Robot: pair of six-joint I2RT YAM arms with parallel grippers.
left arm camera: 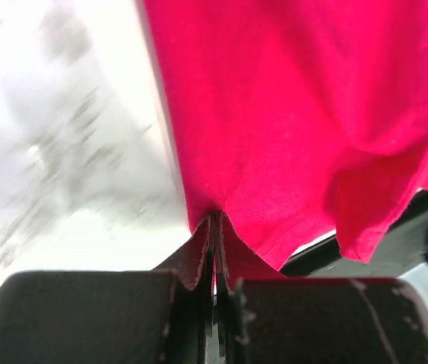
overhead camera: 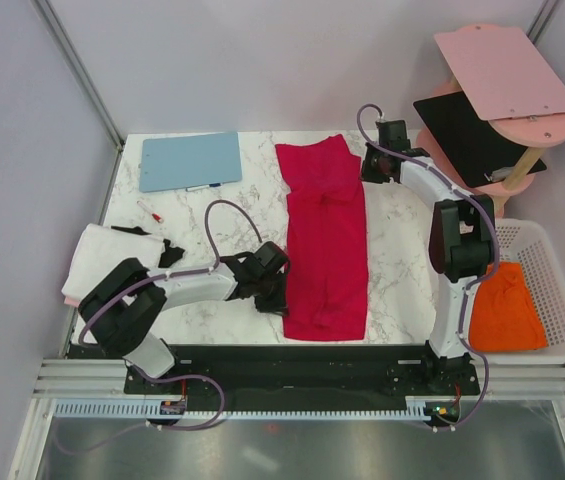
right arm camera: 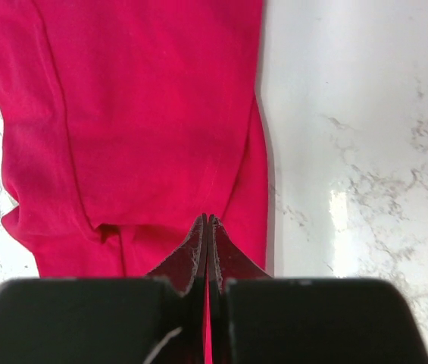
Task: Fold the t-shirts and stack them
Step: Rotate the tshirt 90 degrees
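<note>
A crimson red t-shirt (overhead camera: 324, 240) lies folded into a long narrow strip down the middle of the marble table. My left gripper (overhead camera: 280, 290) is shut on its left edge near the near end; in the left wrist view the cloth (left arm camera: 297, 114) is drawn to a point between the shut fingertips. My right gripper (overhead camera: 367, 166) is shut at the shirt's far right edge; the right wrist view shows the shirt (right arm camera: 145, 114) flat under the tips and a red sliver between the fingers. A white t-shirt (overhead camera: 97, 258) lies at the left edge. An orange t-shirt (overhead camera: 507, 310) lies in the basket.
A light-blue board (overhead camera: 191, 160) lies at the far left, with a small red and white pen (overhead camera: 150, 212) near it. A white basket (overhead camera: 552, 260) stands to the right of the table. Pink (overhead camera: 507, 70) and black (overhead camera: 467, 135) panels rest on a stand at the far right.
</note>
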